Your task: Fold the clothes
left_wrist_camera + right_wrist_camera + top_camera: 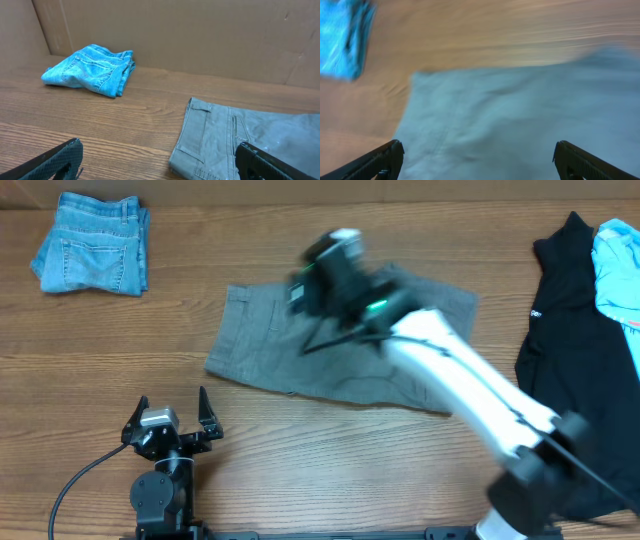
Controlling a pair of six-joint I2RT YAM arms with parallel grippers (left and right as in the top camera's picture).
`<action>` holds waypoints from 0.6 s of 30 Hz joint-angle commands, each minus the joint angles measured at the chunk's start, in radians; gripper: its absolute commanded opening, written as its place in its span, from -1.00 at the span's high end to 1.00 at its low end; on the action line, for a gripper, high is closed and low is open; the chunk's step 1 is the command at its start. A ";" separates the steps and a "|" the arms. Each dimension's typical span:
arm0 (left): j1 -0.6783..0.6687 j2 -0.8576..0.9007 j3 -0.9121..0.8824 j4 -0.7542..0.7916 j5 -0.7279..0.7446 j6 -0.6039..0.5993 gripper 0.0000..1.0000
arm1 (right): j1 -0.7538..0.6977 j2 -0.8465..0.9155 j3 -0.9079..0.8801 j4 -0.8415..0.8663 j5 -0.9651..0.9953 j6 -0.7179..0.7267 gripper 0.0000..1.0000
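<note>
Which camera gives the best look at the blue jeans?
The left wrist view: the blue jeans sit sharp and whole, seams visible. Overhead shows them small, top left; the right wrist catches only a blurred blue patch.

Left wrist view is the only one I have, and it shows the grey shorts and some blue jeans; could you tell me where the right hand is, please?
Observer: The right hand is above the middle of the grey shorts, towards their far edge. It is blurred in the overhead view.
Operator: Thank you. Is it gripping the cloth?
Observer: No. The right wrist view shows its fingers wide apart with nothing between them.
Operator: Is there anything else on the table that I cannot see?
Observer: Yes, a black garment lies at the right end, with a light blue one on its right side.
</note>
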 commanded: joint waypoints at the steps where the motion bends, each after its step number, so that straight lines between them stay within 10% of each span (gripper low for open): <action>1: 0.011 -0.010 -0.003 0.004 -0.009 0.011 -1.00 | -0.101 -0.063 0.028 -0.119 -0.067 -0.005 -1.00; 18: 0.011 -0.010 -0.003 0.005 -0.009 0.011 -0.99 | -0.191 -0.004 -0.051 -0.220 -0.298 0.086 -1.00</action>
